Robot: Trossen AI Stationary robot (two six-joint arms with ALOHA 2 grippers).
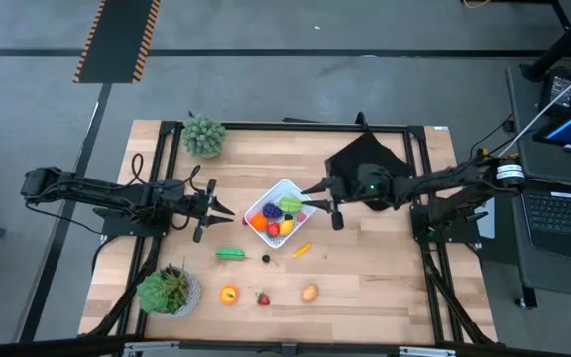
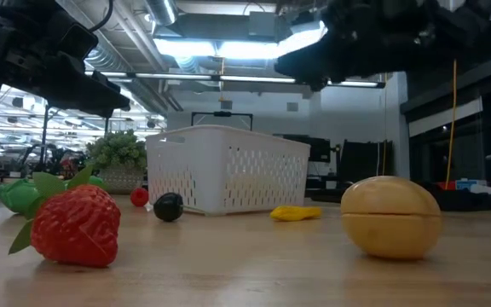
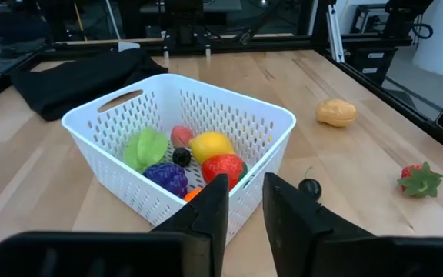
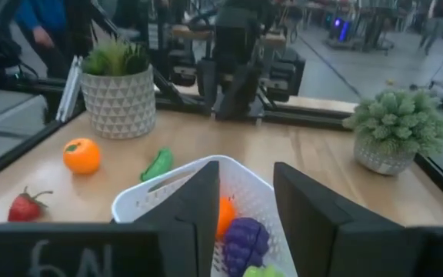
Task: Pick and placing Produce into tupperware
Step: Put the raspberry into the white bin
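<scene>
The white tupperware stands on the middle of the wooden table and holds several pieces of produce: a green one, purple grapes, a yellow one and a red one. My left gripper hovers just left of the tupperware, open by a narrow gap, with nothing between its fingers. My right gripper is open over the tupperware's right corner and holds nothing. Loose produce lies on the table toward its near edge.
Near the front lie a green pod, a dark berry, a yellow piece, an orange, a strawberry and a tan potato. Potted plants stand far left and near left. A black cloth lies far right.
</scene>
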